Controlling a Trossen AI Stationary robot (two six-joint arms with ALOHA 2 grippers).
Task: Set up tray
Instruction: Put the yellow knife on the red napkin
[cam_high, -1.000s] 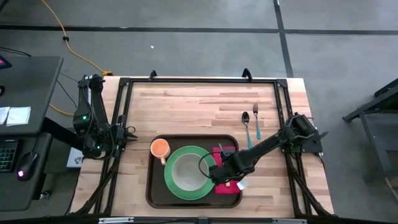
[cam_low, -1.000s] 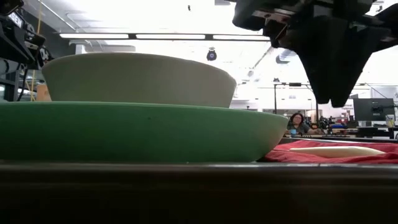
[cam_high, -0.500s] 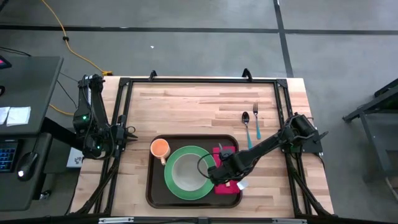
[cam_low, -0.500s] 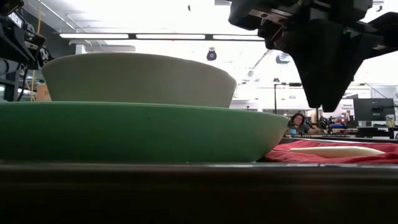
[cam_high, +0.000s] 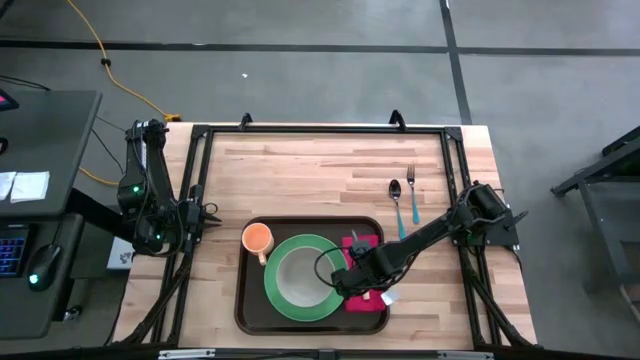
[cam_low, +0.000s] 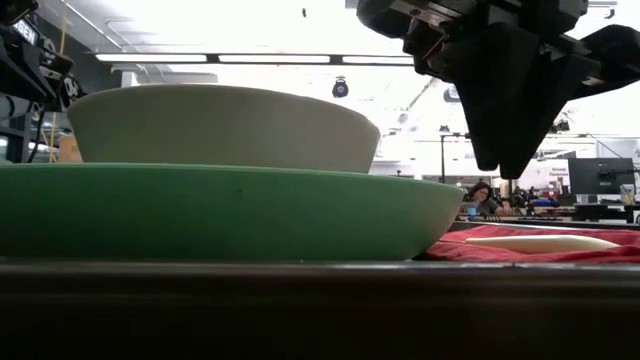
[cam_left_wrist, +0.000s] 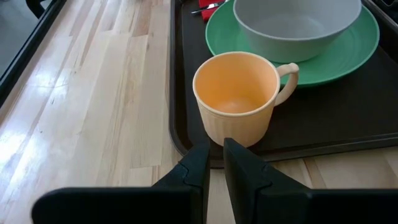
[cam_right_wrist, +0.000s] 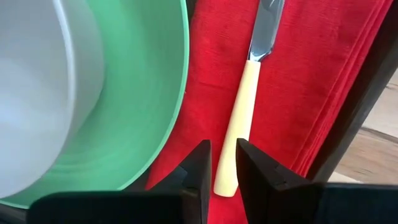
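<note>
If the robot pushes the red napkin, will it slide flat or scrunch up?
The red napkin looks like soft woven cloth, so it would probably wrinkle rather than slide stiffly. The knife lying on it may weigh it down somewhat and ride along. Its edge reaches the green plate, so that side might bunch.

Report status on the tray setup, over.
Right gripper above red napkin, empty, knife lying below. Left gripper parked beside tray. Spoon and fork off tray. Nothing blocking.
</note>
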